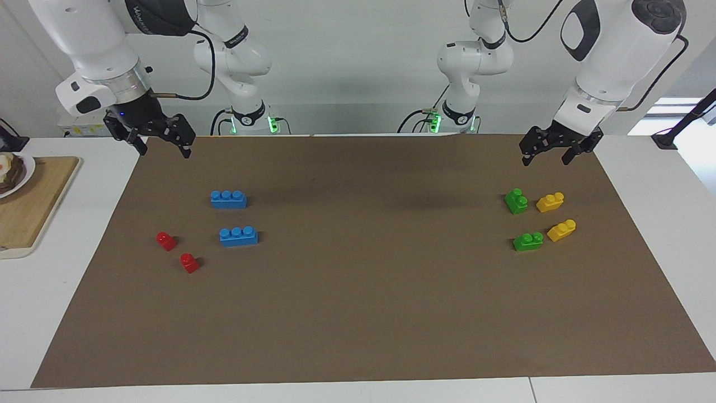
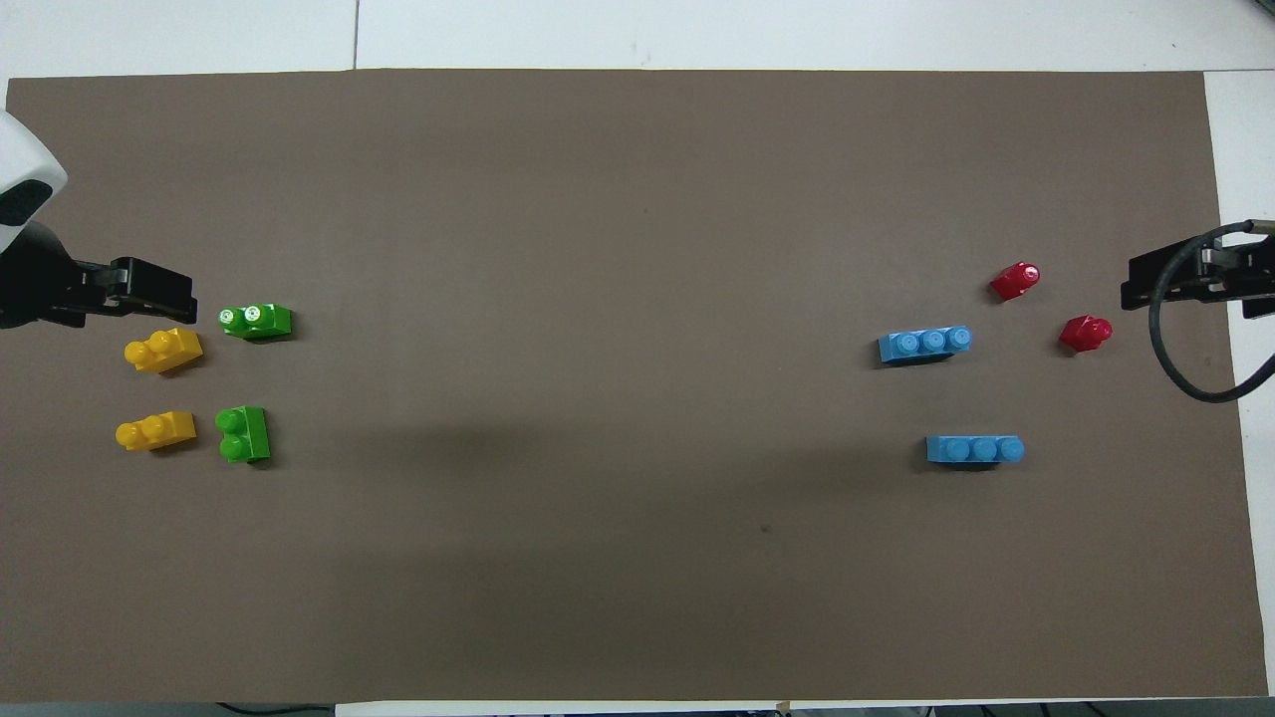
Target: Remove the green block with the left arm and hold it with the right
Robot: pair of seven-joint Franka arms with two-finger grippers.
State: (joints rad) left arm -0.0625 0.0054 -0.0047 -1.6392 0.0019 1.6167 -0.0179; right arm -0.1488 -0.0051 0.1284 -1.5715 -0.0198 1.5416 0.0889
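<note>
Two green blocks lie on the brown mat [image 1: 358, 313] toward the left arm's end. One green block [image 1: 516, 201] [image 2: 243, 434] is nearer to the robots than the other green block [image 1: 528, 241] [image 2: 255, 320]. My left gripper [image 1: 547, 158] hangs open and empty in the air over the mat's edge by its own base, apart from both green blocks. My right gripper [image 1: 163, 150] hangs open and empty over the mat's edge at the right arm's end.
Two yellow bricks [image 1: 550, 202] [image 1: 561, 230] lie beside the green ones. Two blue three-stud bricks [image 1: 229, 199] [image 1: 239, 236] and two small red bricks [image 1: 166, 240] [image 1: 189, 262] lie toward the right arm's end. A wooden board [image 1: 33, 212] with a plate [image 1: 19, 178] lies off the mat there.
</note>
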